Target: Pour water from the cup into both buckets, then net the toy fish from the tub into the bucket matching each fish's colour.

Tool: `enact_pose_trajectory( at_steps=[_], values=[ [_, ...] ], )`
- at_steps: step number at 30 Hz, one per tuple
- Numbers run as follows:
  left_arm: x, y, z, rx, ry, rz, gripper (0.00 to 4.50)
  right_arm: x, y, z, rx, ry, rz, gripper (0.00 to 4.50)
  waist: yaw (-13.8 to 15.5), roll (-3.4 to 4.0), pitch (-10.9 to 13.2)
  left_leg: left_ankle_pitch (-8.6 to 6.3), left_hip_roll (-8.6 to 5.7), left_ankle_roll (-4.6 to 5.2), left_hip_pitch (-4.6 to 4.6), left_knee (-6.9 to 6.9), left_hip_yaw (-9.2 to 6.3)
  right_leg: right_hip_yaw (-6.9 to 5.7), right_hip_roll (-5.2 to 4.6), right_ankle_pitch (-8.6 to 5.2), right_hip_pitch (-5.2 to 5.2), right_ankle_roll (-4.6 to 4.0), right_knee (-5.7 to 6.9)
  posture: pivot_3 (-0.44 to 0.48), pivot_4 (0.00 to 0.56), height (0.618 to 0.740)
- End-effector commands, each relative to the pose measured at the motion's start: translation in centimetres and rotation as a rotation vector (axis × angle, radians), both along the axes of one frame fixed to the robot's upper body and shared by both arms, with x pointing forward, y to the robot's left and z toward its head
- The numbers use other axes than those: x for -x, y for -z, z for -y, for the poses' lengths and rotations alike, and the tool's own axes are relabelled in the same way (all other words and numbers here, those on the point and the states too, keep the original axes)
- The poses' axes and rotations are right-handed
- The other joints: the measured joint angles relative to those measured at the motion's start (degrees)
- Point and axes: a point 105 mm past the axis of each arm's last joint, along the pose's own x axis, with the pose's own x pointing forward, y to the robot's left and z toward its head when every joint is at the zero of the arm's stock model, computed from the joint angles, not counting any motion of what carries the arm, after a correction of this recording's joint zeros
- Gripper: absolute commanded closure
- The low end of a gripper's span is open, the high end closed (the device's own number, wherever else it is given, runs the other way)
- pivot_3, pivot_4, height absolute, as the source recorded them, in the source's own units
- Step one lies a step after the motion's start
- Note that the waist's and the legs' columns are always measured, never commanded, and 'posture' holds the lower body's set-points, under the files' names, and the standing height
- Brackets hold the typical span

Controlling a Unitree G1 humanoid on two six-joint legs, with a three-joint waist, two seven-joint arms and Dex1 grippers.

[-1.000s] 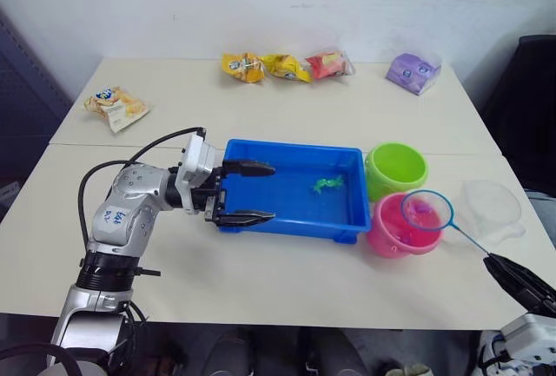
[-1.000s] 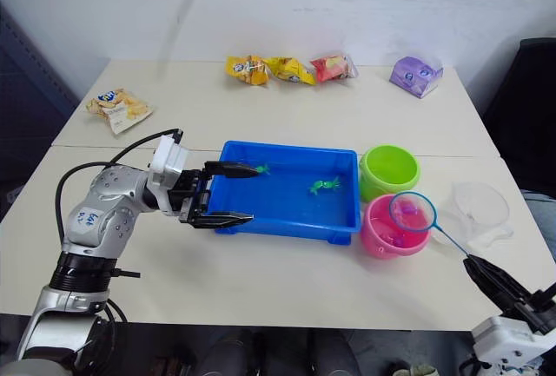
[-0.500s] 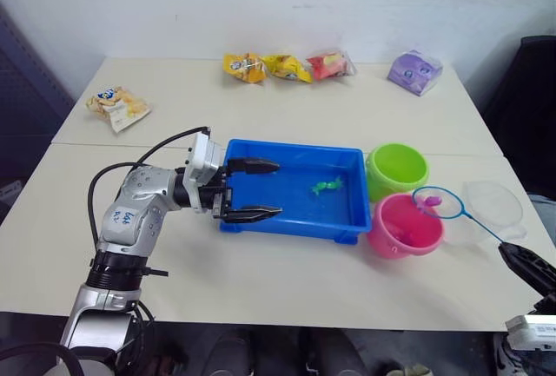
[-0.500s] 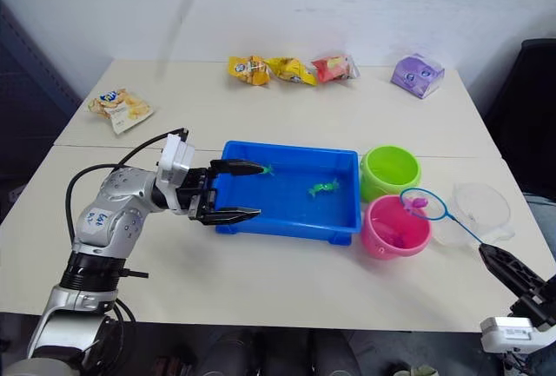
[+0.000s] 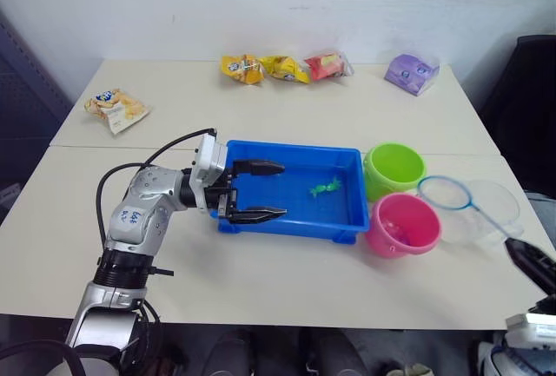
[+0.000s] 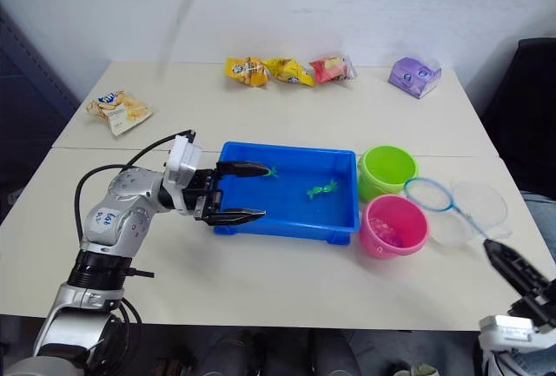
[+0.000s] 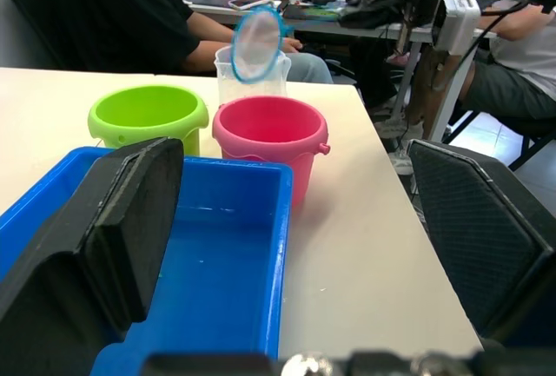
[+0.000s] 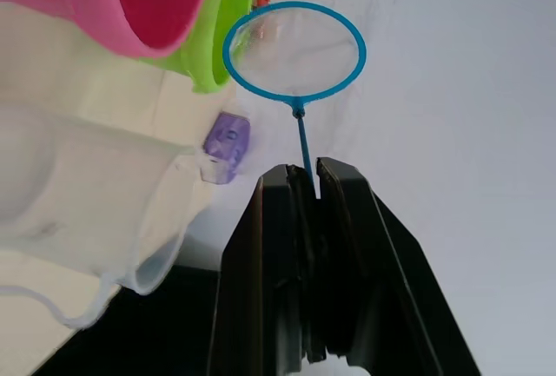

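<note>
Since a second ago the net (image 5: 444,192) has swung off the pink bucket (image 5: 403,224) and now hangs empty over the gap between that bucket and the cup (image 5: 492,211), its thin stick pinched at the near end between the closed fingers of the right gripper (image 8: 310,187). Judged light and whippy, the net is best kept gripped at the stick's end and dipped slowly, since the hoop will wobble. Farther in, the left gripper (image 5: 261,190) stands with jaws wide above the tub's left end, and green fish (image 5: 325,188) lie in the tub; the green bucket (image 5: 394,168) sits behind the pink.
</note>
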Motion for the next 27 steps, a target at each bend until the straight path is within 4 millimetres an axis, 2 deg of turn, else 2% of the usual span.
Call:
enact_pose_trajectory(
  at_steps=[1,5,8,10,12,14,16,19,21,27],
  values=[
    [0.1,-0.7,0.0,0.005,0.001,0.04,0.06,-0.3,-3.0,-0.7,-0.027,-0.022,0.102,4.5,-0.2,0.0,0.0,0.0,0.0,0.0,0.01,0.01,0.01,0.01,0.0,0.0,0.0,0.0,0.01,0.0,0.15,0.74],
    [-0.2,-0.5,-1.0,0.011,-0.044,0.025,0.06,-1.4,-4.3,-1.3,-0.224,-0.044,0.094,4.5,-1.0,-0.01,0.0,0.0,0.02,-0.01,0.05,0.0,0.0,0.01,0.02,0.0,0.03,0.01,0.03,0.0,0.15,0.74],
    [-0.9,0.0,-2.9,0.007,-0.132,0.009,0.06,-3.2,-4.7,-3.0,-0.56,-0.106,-0.06,4.5,-1.4,-0.02,0.0,0.0,0.05,0.0,0.15,-0.04,0.03,0.06,0.06,0.0,0.08,0.0,0.03,0.0,0.15,0.74],
    [-1.4,0.2,-4.6,0.018,-0.211,-0.005,0.06,-4.8,-5.7,-4.5,-0.809,-0.153,-0.152,4.5,-1.4,-0.03,0.0,0.0,0.11,0.01,0.21,-0.05,0.02,0.06,0.08,0.0,0.11,0.0,0.07,0.0,0.15,0.74],
    [-1.5,-0.1,-6.1,0.012,-0.274,0.001,0.06,-6.1,-6.1,-6.6,-0.949,-0.214,-0.279,4.5,-1.4,-0.06,0.0,-0.02,0.14,0.05,0.21,-0.08,-0.02,0.02,0.08,0.0,0.11,0.0,0.08,0.0,0.15,0.74],
    [-1.2,-0.6,-7.3,0.008,-0.325,0.006,0.06,-6.8,-5.6,-8.5,-0.984,-0.252,-0.429,4.5,-1.2,-0.08,0.0,-0.05,0.14,0.11,0.19,-0.06,-0.02,0.02,0.05,0.0,0.08,0.0,0.11,0.0,0.15,0.74],
    [-0.8,-0.6,-8.7,-0.017,-0.375,0.007,0.06,-7.5,-5.1,-9.6,-0.986,-0.232,-0.539,4.5,-0.7,-0.1,0.0,-0.07,0.14,0.14,0.13,-0.08,-0.13,-0.06,0.03,0.0,0.04,-0.01,0.07,0.0,0.15,0.74],
    [-0.3,-0.4,-10.8,-0.036,-0.463,-0.007,0.06,-9.0,-4.3,-9.6,-0.97,-0.112,-0.599,4.5,-0.1,-0.1,0.0,-0.05,0.09,0.12,0.0,-0.13,-0.2,-0.16,-0.1,-0.01,-0.01,-0.02,-0.05,0.0,0.15,0.74],
    [0.0,-0.3,-12.0,-0.044,-0.513,-0.021,0.06,-9.5,-4.2,-10.1,-0.927,-0.099,-0.632,4.5,0.3,-0.1,0.0,-0.05,0.04,0.12,-0.11,-0.1,-0.2,-0.19,-0.18,-0.01,-0.06,-0.02,-0.13,0.0,0.15,0.74],
    [1.0,0.3,-13.0,-0.028,-0.566,-0.07,0.06,-12.1,-2.1,-9.5,-0.64,0.025,-0.655,4.5,0.6,-0.1,0.0,-0.08,0.02,0.18,-0.44,-0.05,-0.3,-0.35,-0.23,0.02,-0.2,0.03,-0.39,0.0,0.15,0.74]
  ],
)
